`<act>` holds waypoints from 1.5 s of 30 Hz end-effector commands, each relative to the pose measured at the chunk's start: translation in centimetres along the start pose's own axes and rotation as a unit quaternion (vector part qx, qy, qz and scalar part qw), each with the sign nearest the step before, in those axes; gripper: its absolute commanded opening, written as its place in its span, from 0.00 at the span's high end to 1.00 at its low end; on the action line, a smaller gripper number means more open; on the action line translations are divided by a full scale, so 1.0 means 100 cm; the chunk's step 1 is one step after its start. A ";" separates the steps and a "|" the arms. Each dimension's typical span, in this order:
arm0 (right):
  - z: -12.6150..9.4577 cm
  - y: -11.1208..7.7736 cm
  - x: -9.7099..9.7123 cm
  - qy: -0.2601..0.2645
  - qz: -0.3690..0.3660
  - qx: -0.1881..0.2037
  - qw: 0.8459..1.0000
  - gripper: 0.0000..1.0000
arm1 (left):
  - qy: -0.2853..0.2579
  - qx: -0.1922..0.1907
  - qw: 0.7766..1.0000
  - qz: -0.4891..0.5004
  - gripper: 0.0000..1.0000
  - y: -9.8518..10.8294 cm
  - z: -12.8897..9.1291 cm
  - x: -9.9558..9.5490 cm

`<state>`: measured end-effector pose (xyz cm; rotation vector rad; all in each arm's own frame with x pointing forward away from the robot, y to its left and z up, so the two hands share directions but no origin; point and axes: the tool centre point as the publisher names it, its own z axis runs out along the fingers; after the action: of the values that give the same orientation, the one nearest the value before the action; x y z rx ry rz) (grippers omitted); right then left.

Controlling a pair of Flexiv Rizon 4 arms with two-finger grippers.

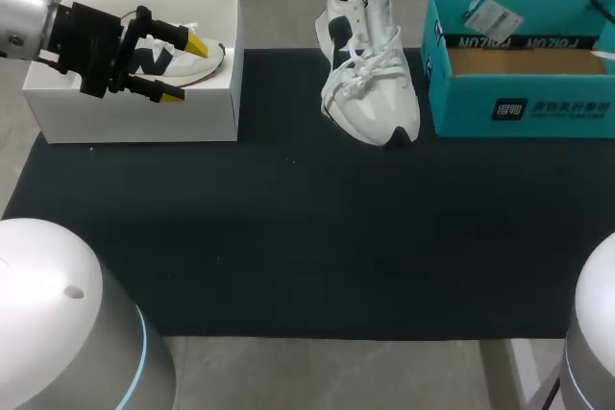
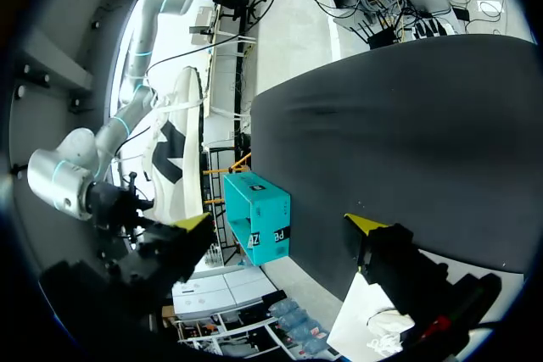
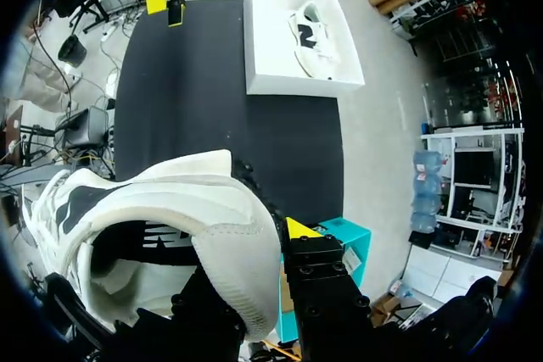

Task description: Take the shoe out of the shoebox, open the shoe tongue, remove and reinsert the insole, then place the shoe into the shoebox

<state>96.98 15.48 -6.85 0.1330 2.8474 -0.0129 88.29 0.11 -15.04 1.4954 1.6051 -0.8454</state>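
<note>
Currently your shoe (image 1: pixel 370 84), white with dark side panels and loose white laces, hangs at the far middle of the scene, over the far edge of the black mat (image 1: pixel 307 237) that covers the counter (image 1: pixel 279 12). Its toe points toward you and slightly right. Its heel is at the far end, where your right tool (image 3: pixel 259 264) is clenched on the padded heel collar. In the right wrist view one yellow fingertip (image 3: pixel 297 228) presses the outside of the collar while the other finger is down inside the shoe's opening. The toe hangs clear of the mat. Just to the right of the shoe stands the teal shoebox (image 1: pixel 524 108), open at the top, with brown cardboard lying inside and a paper tag (image 1: pixel 492 14) at its far wall; shoe and shoebox are near each other but apart. Well to the left, at the mat's far left corner, is a shallow white box (image 1: pixel 135 117) holding a second shoe (image 1: pixel 207 62) on its side. Your left tool (image 1: pixel 183 69) hovers over that box, released, its two yellow tips spread wide with nothing gripped between them.
</note>
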 end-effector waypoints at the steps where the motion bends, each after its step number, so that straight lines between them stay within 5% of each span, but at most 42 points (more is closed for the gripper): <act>1: -0.002 0.000 0.000 0.000 0.000 0.000 1.000 1.00 | 0.002 0.001 1.000 0.000 0.00 0.001 0.000 0.000; 18: -0.003 0.003 0.001 -0.001 -0.008 0.001 1.000 1.00 | 0.002 0.001 1.000 0.000 0.00 0.001 0.000 0.000; 23: 0.001 -0.006 -0.012 -0.003 0.005 0.014 1.000 1.00 | 0.002 0.001 1.000 0.000 0.00 0.001 0.000 0.000; 33: 0.008 -0.074 -0.052 -0.025 0.017 0.044 0.999 1.00 | 0.002 0.001 1.000 0.000 0.00 0.001 0.000 0.000; 45: 0.025 -0.203 -0.089 0.013 0.019 0.083 0.996 1.00 | 0.002 0.001 1.000 0.000 0.00 0.001 0.000 0.000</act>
<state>104.00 -2.01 -7.09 0.2290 2.8495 -0.2959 88.29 0.11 -15.04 1.4954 1.6051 -0.8455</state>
